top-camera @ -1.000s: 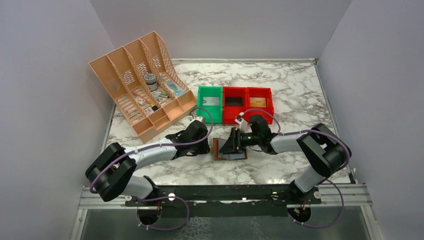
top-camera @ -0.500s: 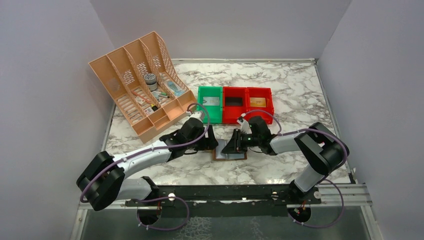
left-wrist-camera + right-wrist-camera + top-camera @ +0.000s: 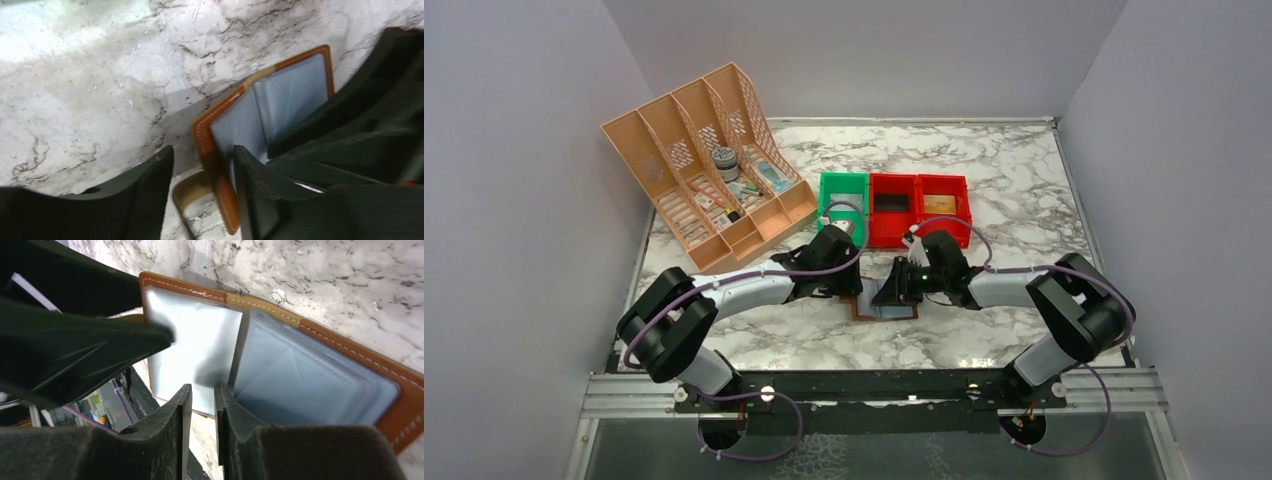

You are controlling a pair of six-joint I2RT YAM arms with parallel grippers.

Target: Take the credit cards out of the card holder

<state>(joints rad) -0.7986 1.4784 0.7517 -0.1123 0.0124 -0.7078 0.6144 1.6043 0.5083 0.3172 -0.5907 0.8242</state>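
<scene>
The card holder lies open on the marble table, near-centre. My left gripper is spread astride its brown left edge. My right gripper has its fingers nearly together at the fold; I cannot tell if they nip a sleeve. I judge the leather light, floppy and prone to sliding, and the pale sleeves slick. I'd pin the edge and pinch a card's exposed end. Farther off stands a green bin.

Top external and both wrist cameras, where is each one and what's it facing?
Top external: above and behind the robot, looking down on the table; both arms meet at the card holder.
Left wrist: on the left arm, looking down; left gripper straddles the holder's edge.
Right wrist: on the right arm; right gripper over its lining.
Shared: all show the holder.
</scene>
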